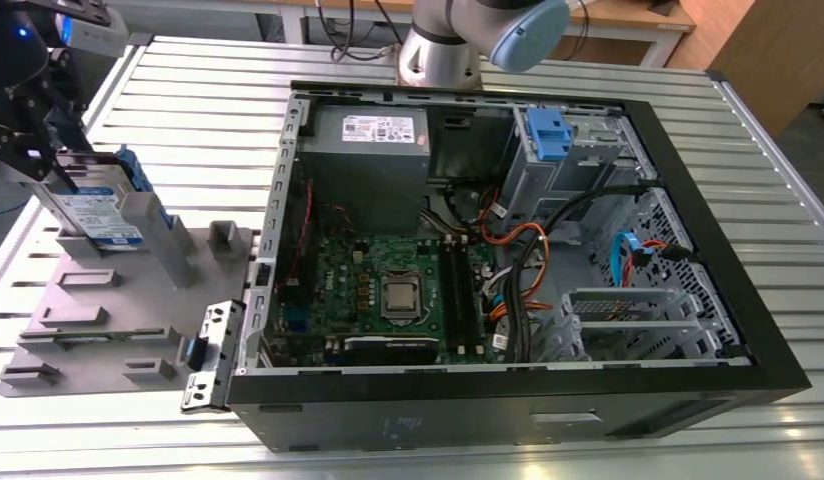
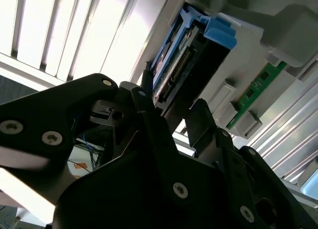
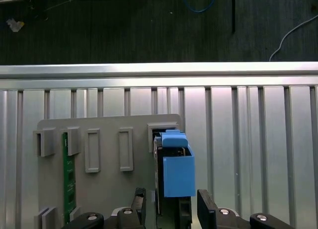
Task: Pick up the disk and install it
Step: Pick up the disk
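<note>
End effector [image 3: 173, 209] released: fingers [image 3: 205, 209] spread to either side of the disk [image 1: 99, 215], with a thin gap showing on each side in the first wrist view, so no grip on it. The disk stands upright on edge in a slot of the grey holder plate [image 1: 112, 300], at the upper left of the exterior view, its blue bracket along the top and far edge and its label facing the camera. The plate lies on the slatted metal table [image 1: 185, 90], just beside the open computer case [image 1: 519, 405]. There is bare table beyond the plate toward the exterior view's left edge, and the space above the disk is open. The nearest upright tabs of the plate stand close by the disk. A green memory stick [image 3: 68, 174] sits in a slot well apart from it. Inside the case, the drive bays at the exterior view's right are crossed by black and orange cables. Hard to make out: the disk's bottom edge sits down in the slot, my wrist is cut off by the exterior view's upper left corner, and my own black housing hides the slot base in the second wrist view.
</note>
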`<state>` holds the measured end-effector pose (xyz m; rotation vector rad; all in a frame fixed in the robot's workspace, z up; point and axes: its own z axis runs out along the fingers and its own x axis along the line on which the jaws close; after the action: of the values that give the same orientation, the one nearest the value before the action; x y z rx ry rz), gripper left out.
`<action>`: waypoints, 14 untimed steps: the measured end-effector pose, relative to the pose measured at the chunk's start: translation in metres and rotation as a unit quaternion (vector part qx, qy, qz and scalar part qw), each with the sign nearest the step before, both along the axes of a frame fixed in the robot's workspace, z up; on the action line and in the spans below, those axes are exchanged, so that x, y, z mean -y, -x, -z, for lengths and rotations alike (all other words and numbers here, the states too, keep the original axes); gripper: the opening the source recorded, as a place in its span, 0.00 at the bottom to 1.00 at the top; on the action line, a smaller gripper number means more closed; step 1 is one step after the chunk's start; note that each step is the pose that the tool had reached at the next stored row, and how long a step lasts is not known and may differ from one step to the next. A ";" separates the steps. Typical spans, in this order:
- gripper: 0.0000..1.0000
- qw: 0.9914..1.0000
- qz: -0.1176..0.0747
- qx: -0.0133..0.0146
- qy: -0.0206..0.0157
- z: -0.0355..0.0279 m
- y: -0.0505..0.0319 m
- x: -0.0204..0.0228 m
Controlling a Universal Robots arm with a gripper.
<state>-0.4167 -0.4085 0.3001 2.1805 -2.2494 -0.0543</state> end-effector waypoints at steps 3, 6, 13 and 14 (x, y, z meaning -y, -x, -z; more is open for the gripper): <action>0.53 1.000 0.000 0.000 0.000 -0.0003 0.0000 0.0000; 0.53 1.000 -0.001 0.000 0.000 -0.0004 0.0000 0.0000; 0.53 1.000 -0.012 0.000 0.000 -0.0004 -0.0014 0.0000; 0.53 1.000 -0.012 0.000 0.000 -0.0003 -0.0020 0.0000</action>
<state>-0.4147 -0.4086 0.3004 2.2074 -2.2220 -0.0542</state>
